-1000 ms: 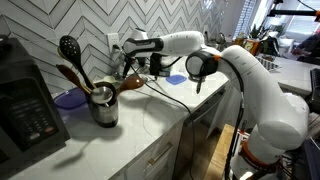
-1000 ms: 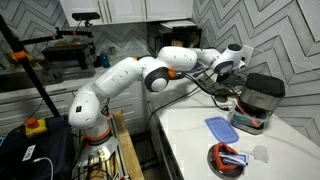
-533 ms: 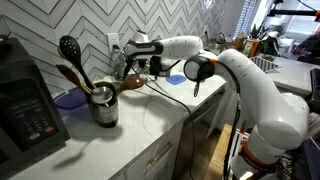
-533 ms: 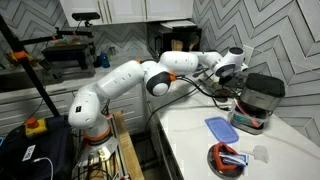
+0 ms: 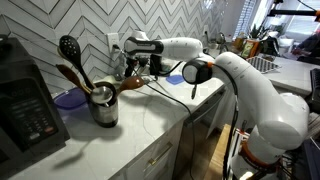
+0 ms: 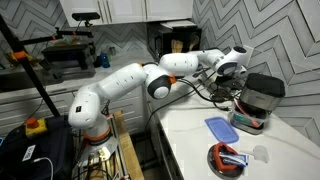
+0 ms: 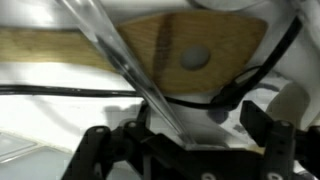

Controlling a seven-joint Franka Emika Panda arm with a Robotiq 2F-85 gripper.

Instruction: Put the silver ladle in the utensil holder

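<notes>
Wrist view alone shows you the silver ladle (image 7: 120, 65) slanting into the gripper (image 7: 185, 150); it's not clamped.

No legible txt, labels, brands or nos. in any view.

Arm's elbow (image 5: 194, 70) nearer the gripper (image 5: 138, 66).
</notes>
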